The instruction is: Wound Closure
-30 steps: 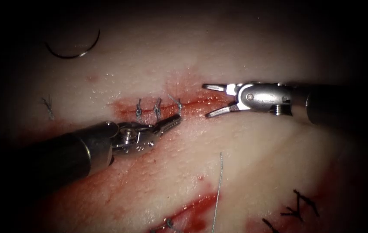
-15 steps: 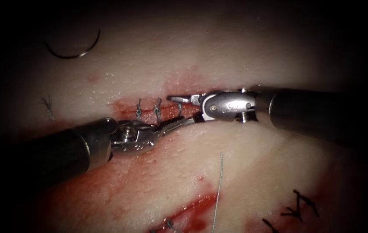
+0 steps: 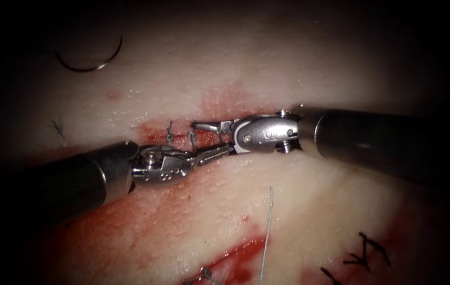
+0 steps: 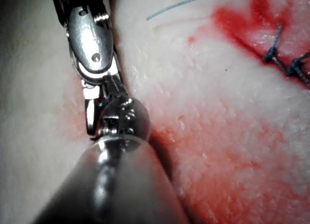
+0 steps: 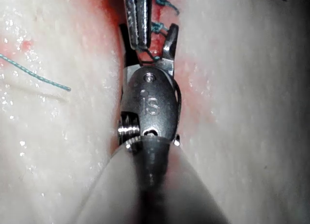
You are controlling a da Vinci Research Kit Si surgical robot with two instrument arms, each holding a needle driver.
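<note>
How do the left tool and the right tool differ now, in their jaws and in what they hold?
The left tool has its jaws shut on the thread; the right tool has its jaws open around that thread and holds nothing. The left tool enters from the lower left, the right tool from the right. Both meet at the cut. The needle lies free on the tissue, upper left.

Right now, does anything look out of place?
The needle lies loose on the tissue, far upper-left of the cut, in neither tool. The left tool grips thread; the right tool is open, holding nothing.
</note>
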